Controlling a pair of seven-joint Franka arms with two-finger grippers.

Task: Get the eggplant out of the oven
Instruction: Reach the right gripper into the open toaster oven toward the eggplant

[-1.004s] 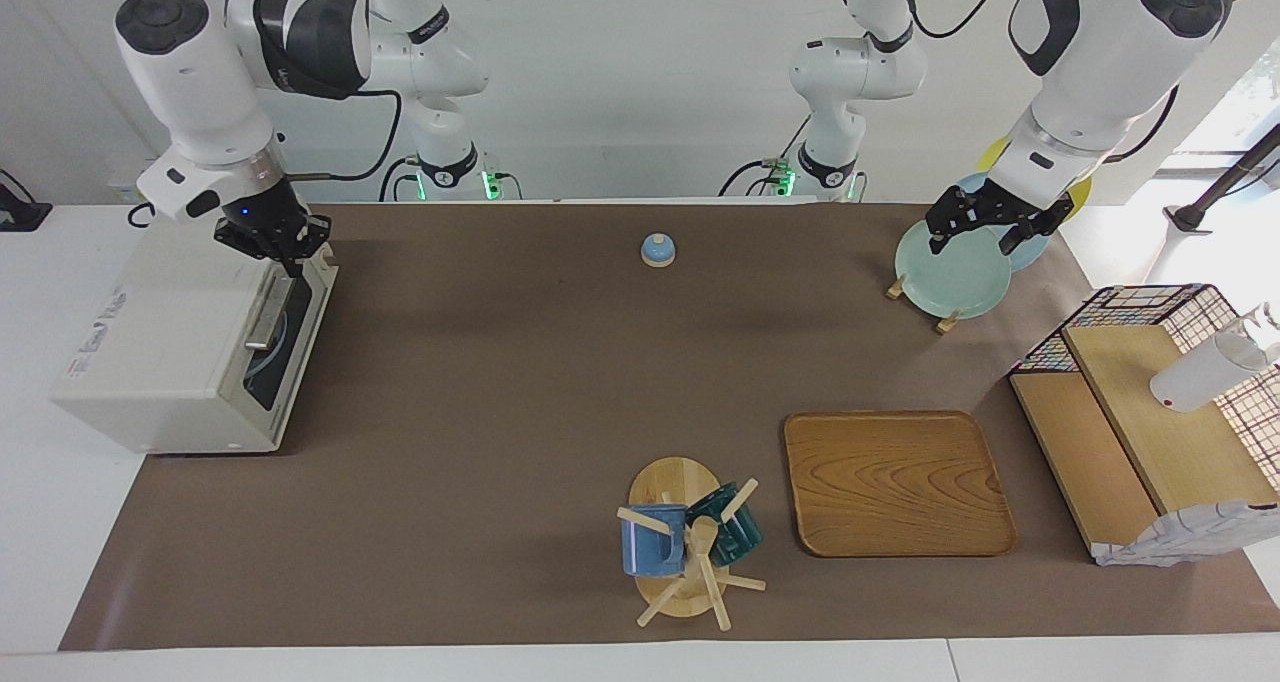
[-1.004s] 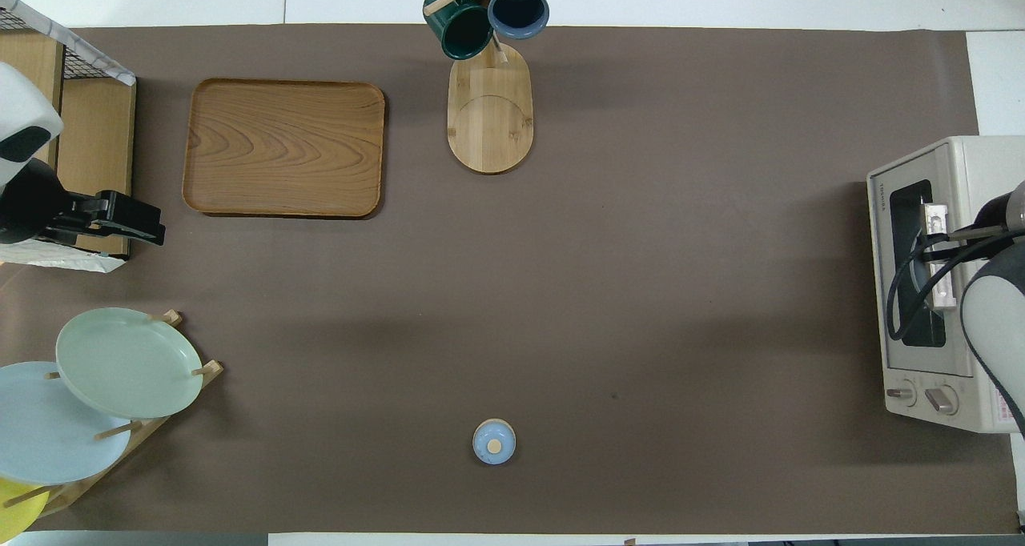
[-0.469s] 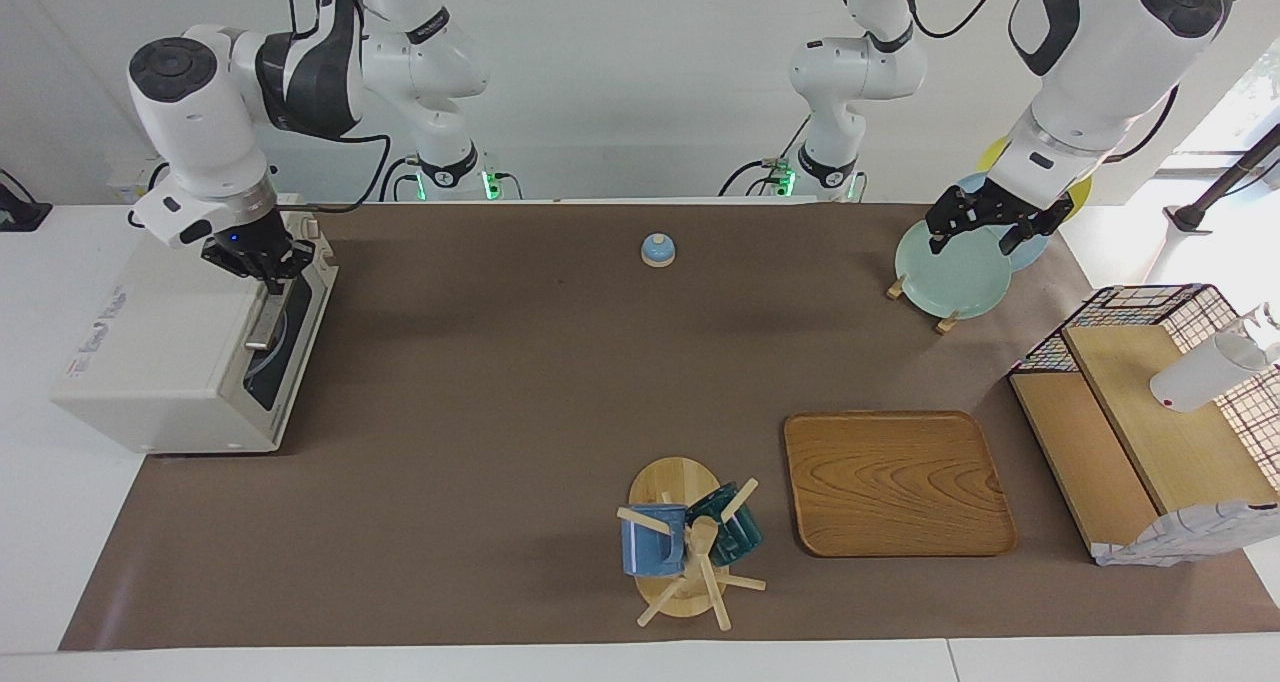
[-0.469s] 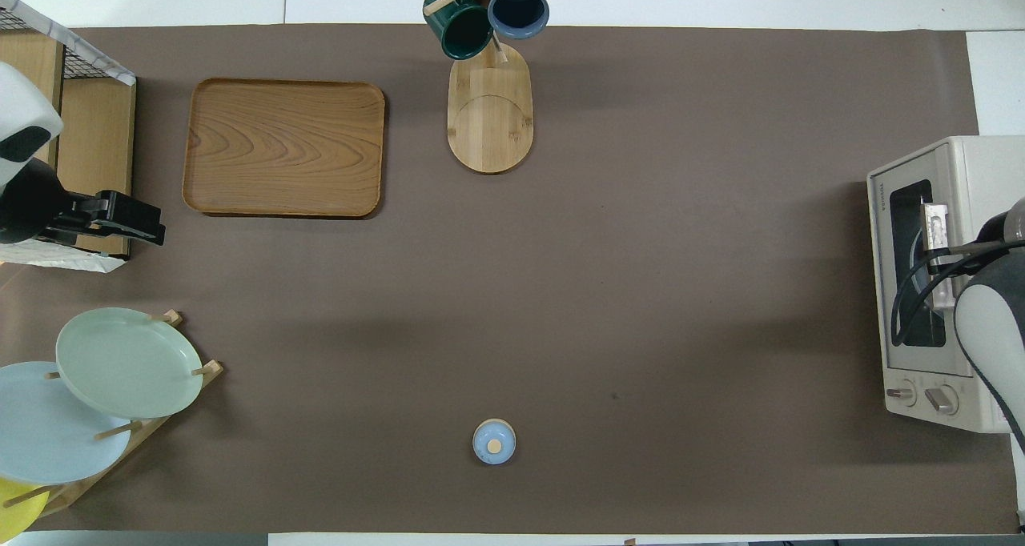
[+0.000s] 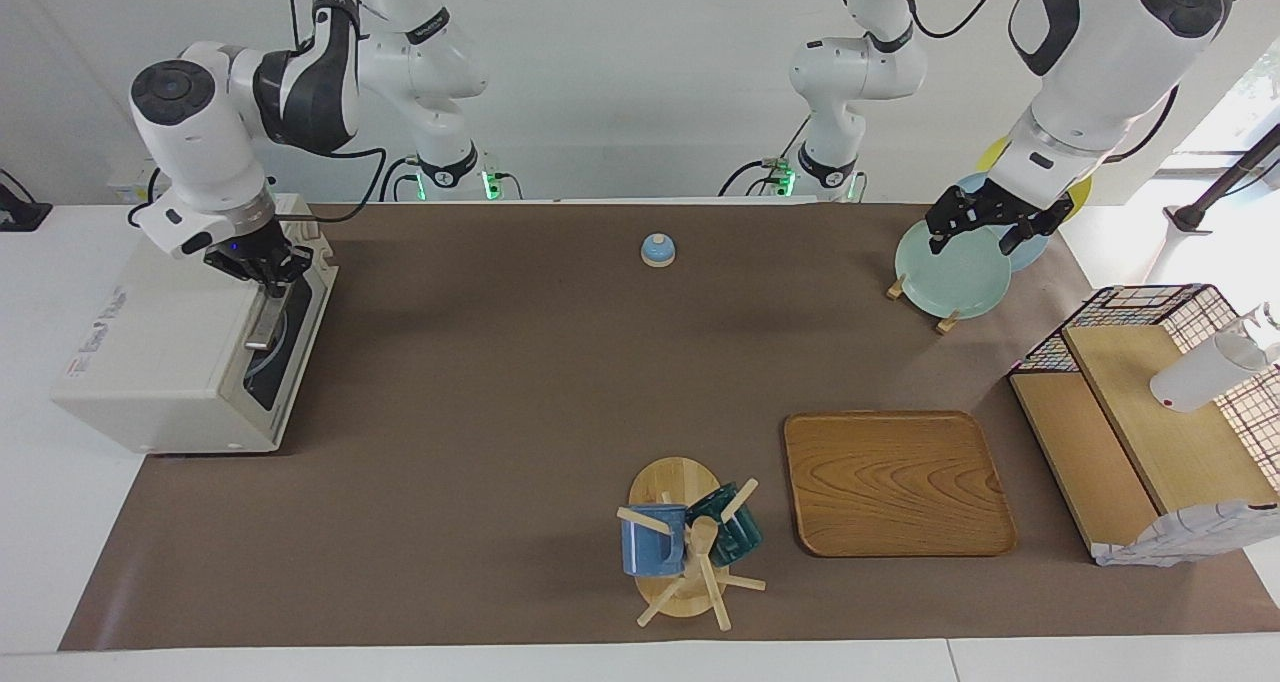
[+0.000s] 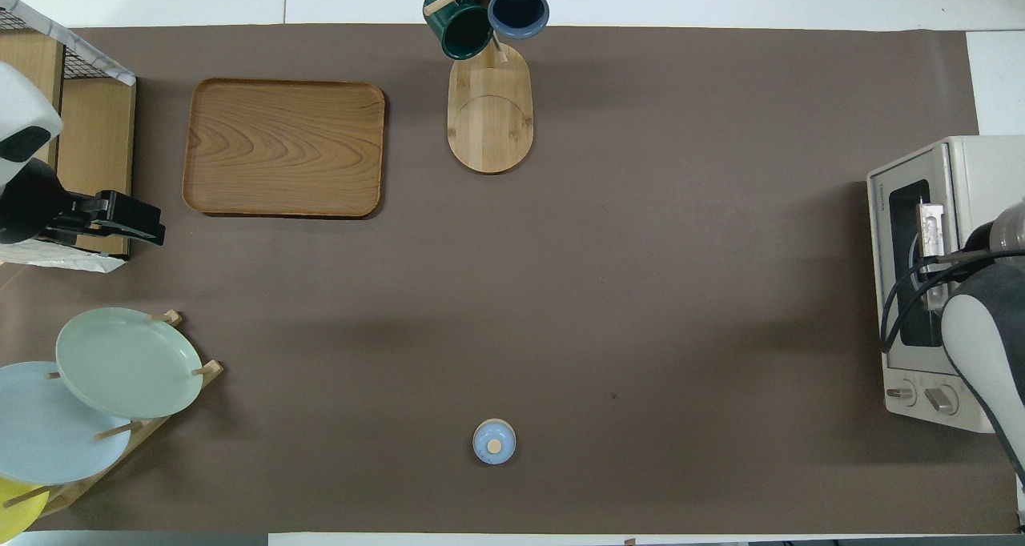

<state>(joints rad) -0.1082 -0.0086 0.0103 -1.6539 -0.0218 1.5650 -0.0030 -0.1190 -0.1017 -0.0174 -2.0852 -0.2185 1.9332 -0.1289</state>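
The cream-white oven stands at the right arm's end of the table, its dark glass door closed and facing the table's middle. It also shows in the overhead view. The eggplant is hidden. My right gripper is down at the end of the metal bar handle that is nearer to the robots, at the door's top edge. In the overhead view the right arm covers that gripper and part of the handle. My left gripper waits in the air near the wire-mesh shelf.
Pale green plate and other plates stand in a rack at the left arm's end. A blue bell sits near the robots. A wooden tray, a mug tree and a wire-mesh shelf are farther out.
My right gripper has moved from in front of the door's upper corner back toward the oven's top and lower, onto the handle's end. The door stays closed. The left arm has not moved.
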